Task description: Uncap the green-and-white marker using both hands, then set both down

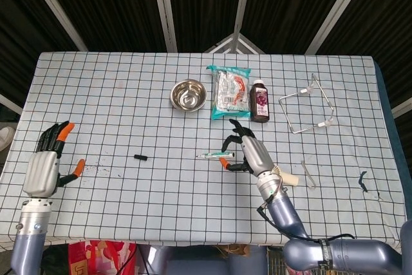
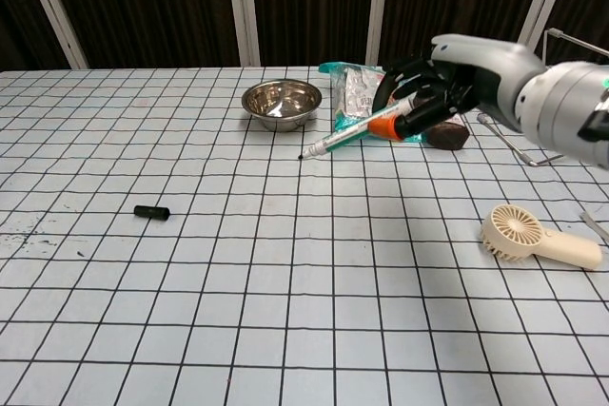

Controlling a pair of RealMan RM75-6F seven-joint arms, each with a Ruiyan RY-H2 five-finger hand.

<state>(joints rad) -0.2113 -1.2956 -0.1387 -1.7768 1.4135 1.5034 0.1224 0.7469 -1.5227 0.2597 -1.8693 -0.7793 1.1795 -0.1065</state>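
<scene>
While marker [image 2: 354,131] is pinched in right hand [image 2: 433,92], tip low over table [image 2: 285,311], it is best lowered flat, then released. Cap [image 2: 151,212] lies on cloth; left hand [image 1: 48,162] spread, empty.

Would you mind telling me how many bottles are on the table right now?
1. The dark bottle lies just right of the snack packet at the far side of the table; the chest view shows it partly hidden behind the right hand.
</scene>
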